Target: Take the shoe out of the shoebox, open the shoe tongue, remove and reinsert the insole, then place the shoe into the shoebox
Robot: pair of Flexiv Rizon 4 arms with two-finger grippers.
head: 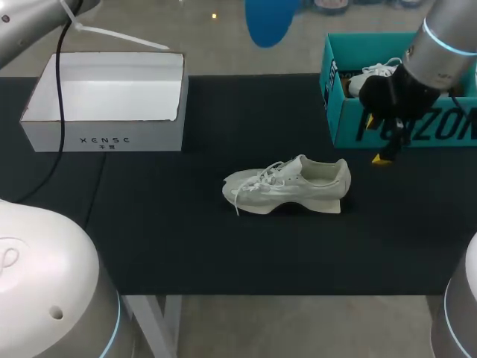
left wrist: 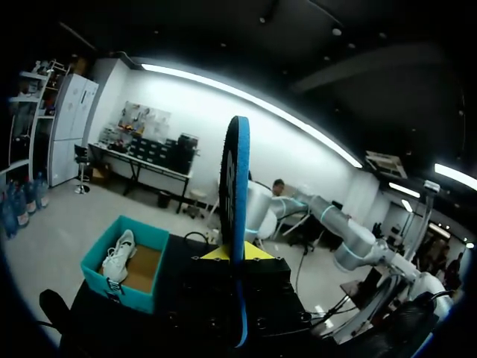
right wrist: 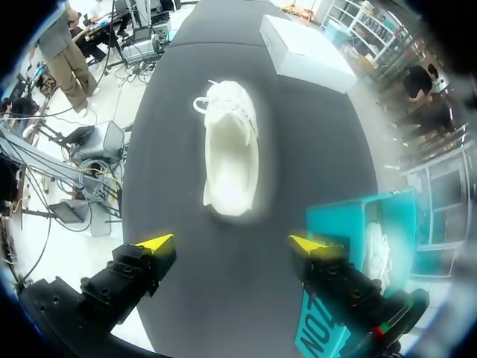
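Table (head: 186,246), shoe (head: 287,186), insole (left wrist: 235,194) in left jaws

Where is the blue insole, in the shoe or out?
Out: the left hand grips the blue insole in the air, away from the white shoe.

Off-white from toe to heel on the shoe (head: 287,186), laces included, against the plain matt black of the table (head: 186,246); teal on the shoebox (head: 346,123), with big dark lettering on its side and brown cardboard inside; white on the second shoe (head: 376,72) within; plain white on the other box (head: 104,112), with small dark print in front; bright blue on the insole (left wrist: 235,186), black along one edge; black on the right gripper (right wrist: 231,242), with vivid yellow fingertips (right wrist: 156,242)
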